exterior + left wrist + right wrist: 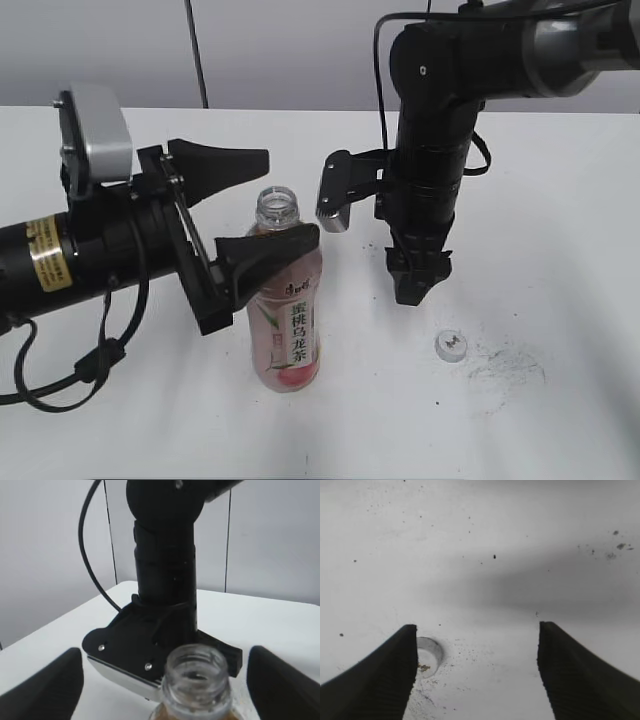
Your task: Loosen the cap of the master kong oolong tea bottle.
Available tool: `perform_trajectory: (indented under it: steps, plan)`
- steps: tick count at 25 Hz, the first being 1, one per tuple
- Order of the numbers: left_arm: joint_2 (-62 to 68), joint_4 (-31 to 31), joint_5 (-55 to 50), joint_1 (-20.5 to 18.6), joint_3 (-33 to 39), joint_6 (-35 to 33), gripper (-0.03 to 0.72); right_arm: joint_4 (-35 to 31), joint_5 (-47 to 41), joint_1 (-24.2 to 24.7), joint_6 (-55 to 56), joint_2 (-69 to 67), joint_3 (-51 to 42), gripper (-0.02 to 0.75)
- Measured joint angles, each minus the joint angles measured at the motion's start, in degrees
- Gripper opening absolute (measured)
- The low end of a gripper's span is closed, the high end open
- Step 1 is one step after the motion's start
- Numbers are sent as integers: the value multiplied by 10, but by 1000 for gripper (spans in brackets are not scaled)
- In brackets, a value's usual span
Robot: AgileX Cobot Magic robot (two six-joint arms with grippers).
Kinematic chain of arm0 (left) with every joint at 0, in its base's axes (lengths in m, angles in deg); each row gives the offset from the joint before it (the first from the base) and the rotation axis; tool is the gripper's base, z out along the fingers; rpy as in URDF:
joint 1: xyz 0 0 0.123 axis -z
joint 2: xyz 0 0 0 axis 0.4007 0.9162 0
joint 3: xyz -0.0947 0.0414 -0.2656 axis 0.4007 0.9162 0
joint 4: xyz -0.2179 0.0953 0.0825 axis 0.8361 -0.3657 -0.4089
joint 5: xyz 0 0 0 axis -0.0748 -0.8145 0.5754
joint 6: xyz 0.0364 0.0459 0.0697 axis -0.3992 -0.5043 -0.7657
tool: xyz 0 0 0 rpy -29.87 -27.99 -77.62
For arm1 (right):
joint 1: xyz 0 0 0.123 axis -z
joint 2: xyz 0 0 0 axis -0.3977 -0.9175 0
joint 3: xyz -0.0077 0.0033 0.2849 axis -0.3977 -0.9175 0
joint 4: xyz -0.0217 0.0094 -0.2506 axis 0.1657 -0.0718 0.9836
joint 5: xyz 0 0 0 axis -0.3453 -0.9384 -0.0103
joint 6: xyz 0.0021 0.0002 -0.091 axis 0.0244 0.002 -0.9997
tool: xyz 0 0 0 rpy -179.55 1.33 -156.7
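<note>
Standing upright on the white table (560, 180), the tea bottle (287, 300) has an uncapped neck (277, 207), its clear threaded mouth open at the top and amber tea filling the body below. A pink peach label with a white strip of Chinese characters wraps the lower half. The left tool (245, 210) comes in from the left, lying on its side, with its jaws spread wide; one black finger (222, 160) reaches past the bottle on its far side near the neck, the other finger (268, 257) crosses in front of the bottle's shoulder. Whether either finger touches the plastic cannot be told; in the left wrist view the bottle mouth (196, 677) sits between the two finger tips with clear gaps on both sides. The cap (451, 345) lies on the table, well apart from the bottle to its right, beside a patch of dark specks. The right tool (418, 283) hangs pointing down above the table, near the cap, holding nothing. In the right wrist view its jaws stand wide apart, and the cap (431, 655) peeks out just beside one finger (380, 680).
</note>
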Motion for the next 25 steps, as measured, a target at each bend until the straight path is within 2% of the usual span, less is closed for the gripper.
perform_trajectory:
  steps: [8,14,18,21,25]
  plan:
    - [-74,0,0,0,0,29,592,27,-3,0,53,10,0,557]
    - [-155,0,-32,0,0,61,590,53,-15,0,163,35,4,557]
    - [-216,11,-145,0,0,80,589,73,-20,0,216,38,4,557]
    - [-259,34,-281,0,1,82,589,88,-21,0,282,45,4,556]
    - [-313,125,-445,0,1,83,587,118,-51,0,343,56,4,556]
